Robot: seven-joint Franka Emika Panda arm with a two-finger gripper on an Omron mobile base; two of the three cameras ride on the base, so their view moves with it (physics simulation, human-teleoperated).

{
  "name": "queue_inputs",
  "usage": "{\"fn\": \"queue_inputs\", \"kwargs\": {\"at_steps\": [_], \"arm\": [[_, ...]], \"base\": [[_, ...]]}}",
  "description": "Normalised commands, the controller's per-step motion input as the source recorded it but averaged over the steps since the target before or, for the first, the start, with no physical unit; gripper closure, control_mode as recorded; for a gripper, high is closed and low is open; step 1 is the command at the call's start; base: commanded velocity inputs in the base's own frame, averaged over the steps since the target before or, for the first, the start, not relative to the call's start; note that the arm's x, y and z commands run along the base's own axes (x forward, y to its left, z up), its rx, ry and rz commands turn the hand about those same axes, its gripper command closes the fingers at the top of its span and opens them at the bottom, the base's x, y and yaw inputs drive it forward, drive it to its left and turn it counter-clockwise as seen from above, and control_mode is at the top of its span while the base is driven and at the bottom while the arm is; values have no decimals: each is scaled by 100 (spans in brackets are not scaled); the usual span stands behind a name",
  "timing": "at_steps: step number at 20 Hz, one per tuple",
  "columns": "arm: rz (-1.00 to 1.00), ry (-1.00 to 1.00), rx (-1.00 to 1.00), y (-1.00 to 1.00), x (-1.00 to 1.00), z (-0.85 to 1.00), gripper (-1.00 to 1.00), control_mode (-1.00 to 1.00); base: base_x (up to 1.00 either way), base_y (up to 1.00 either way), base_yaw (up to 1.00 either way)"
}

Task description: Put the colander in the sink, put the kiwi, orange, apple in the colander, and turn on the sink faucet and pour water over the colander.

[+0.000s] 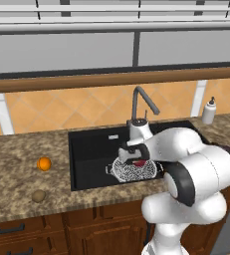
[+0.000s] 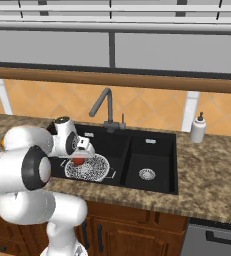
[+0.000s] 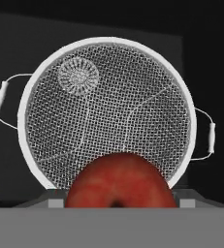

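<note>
The silvery wire-mesh colander sits in the left basin of the black sink. My gripper hangs just above its near side, shut on the red apple. The fingertips show on either side of the apple in the hand view. Nothing lies inside the colander. The orange and the brown kiwi rest on the counter left of the sink. The dark gooseneck faucet rises behind the basin. The water is out of view.
A white soap bottle stands on the counter at the back right. The right basin has a steel drain. A tiled wall and a wooden ledge run behind the granite counter.
</note>
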Motion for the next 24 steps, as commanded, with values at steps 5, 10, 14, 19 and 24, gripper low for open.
{"fn": "queue_inputs", "kwargs": {"at_steps": [5, 10, 14, 19, 24], "arm": [[0, 29, 8, 2, 54, -30, 100, -100], [0, 4, 0, 9, 13, -31, 100, -100], [0, 6, 0, 0, -2, -32, 100, -100], [0, 0, 0, -1, -21, -33, 100, -100], [0, 1, 0, 0, -2, -46, 100, -100]], "base": [[0, 0, 0], [0, 0, 0], [0, 0, 0], [0, 0, 0], [0, 0, 0]]}}
